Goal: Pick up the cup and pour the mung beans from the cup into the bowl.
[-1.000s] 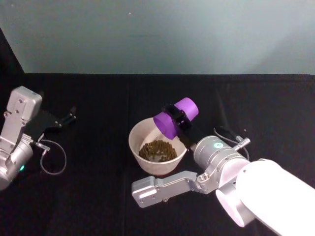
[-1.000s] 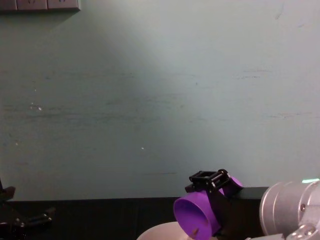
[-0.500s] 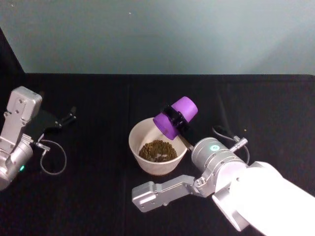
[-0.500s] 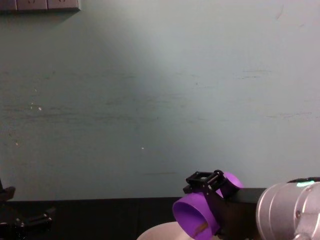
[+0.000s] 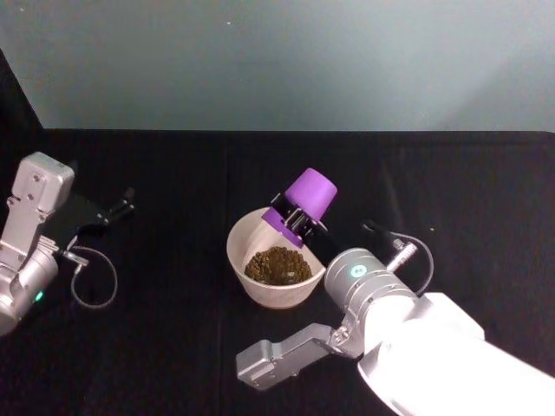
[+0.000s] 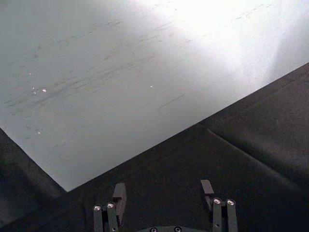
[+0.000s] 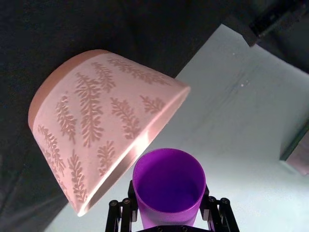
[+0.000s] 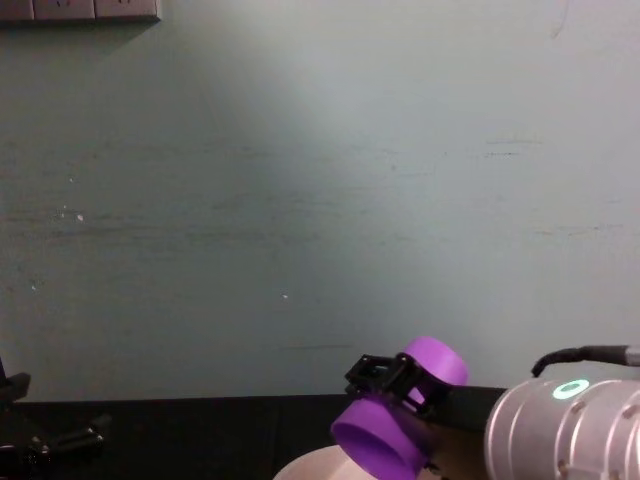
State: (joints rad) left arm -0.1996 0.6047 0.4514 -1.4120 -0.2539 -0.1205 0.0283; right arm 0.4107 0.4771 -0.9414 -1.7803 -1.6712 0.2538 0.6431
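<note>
bowl [image 8: 305,470]: the chest view's bottom edge cuts it off; a sliver of rim shows.
cup [image 8: 380,447]: the right gripper's [image 5: 292,218] jaws cover its middle; in the head view its mouth faces down, hiding the inside.
left gripper [image 6: 163,191]: its wrist view's edge cuts it off behind the fingertips.
mung beans [image 5: 277,264]: the bowl's wall hides them in the right wrist view.

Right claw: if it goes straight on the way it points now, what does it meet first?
Can't be told: the right claw, shut on the tipped cup, points past the bowl's rim, but depth is unclear, so what it would meet first stays open. Left claw sits parked, open, far left.
</note>
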